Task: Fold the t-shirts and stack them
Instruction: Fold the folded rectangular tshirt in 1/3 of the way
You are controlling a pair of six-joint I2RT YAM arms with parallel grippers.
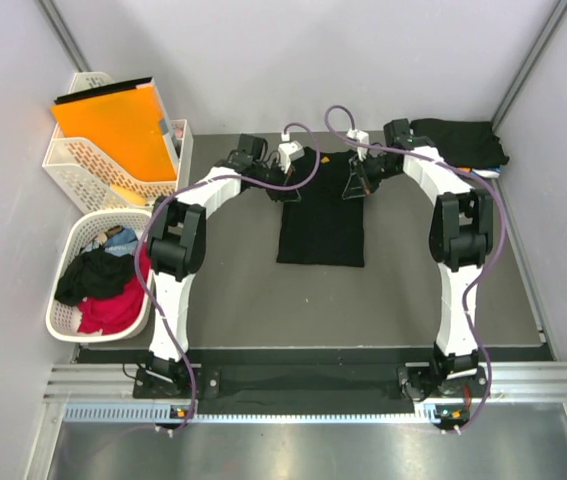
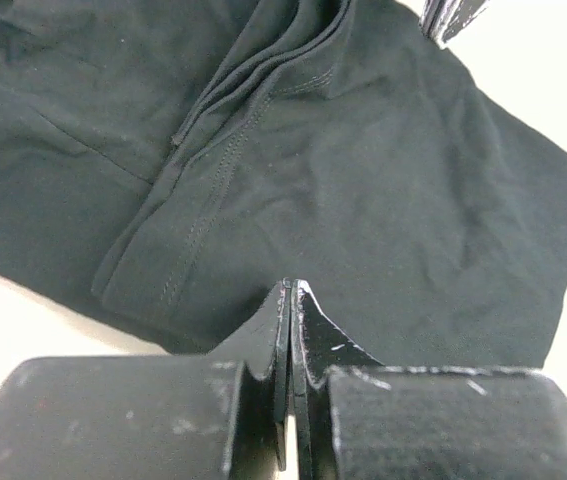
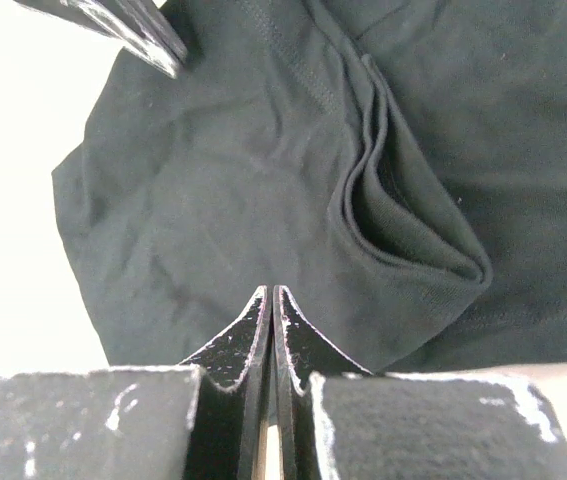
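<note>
A black t-shirt (image 1: 321,225) lies flat at the table's middle, folded into a rough rectangle. My left gripper (image 1: 286,187) hovers over its far left corner and my right gripper (image 1: 355,187) over its far right corner. In the left wrist view the left gripper (image 2: 291,288) is shut, tips just over the shirt's (image 2: 363,190) edge, with no cloth between them. In the right wrist view the right gripper (image 3: 271,292) is shut the same way above the shirt (image 3: 223,200), near a tucked sleeve fold (image 3: 403,230). More folded black t-shirts (image 1: 458,140) are stacked at the back right.
A white lattice basket (image 1: 61,318) at the left holds crumpled black, red and blue t-shirts (image 1: 103,285). Behind it an orange folder (image 1: 113,125) stands in another white basket (image 1: 73,165). Grey walls close in on both sides.
</note>
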